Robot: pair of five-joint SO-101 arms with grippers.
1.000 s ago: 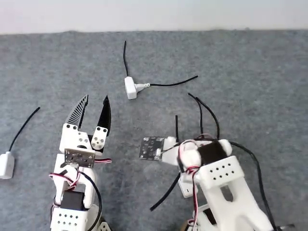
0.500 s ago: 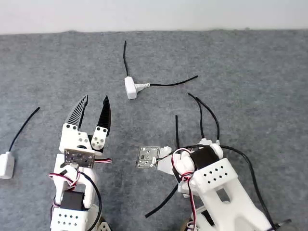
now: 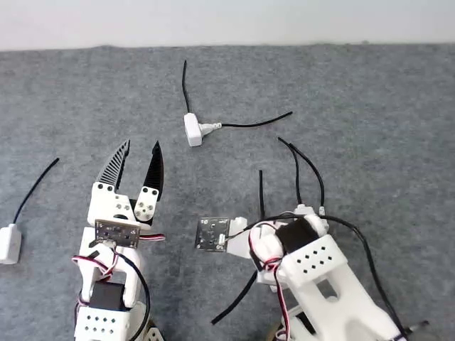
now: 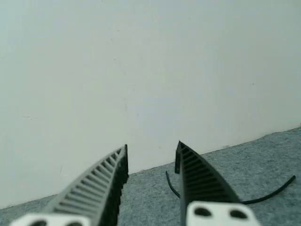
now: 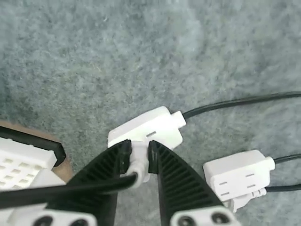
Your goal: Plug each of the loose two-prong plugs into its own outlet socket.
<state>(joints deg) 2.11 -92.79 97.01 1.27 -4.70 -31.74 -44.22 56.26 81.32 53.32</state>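
Clenching the plug [image 5: 150,129], the right hand [image 5: 138,149] is best squared to the outlet socket [image 5: 237,175] before pressing.

Left arm [image 3: 105,321]: white plastic shells, black ribbed tapered fingers [image 3: 117,165], red, white and black wires looped just beside the wrist camera board [image 3: 117,231]. Right arm [image 3: 316,264]: white perforated housing, black motor [image 3: 295,233], matching wiring.

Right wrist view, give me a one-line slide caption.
Right hand pinching a white corded plug on grey carpet, an outlet socket beside it.
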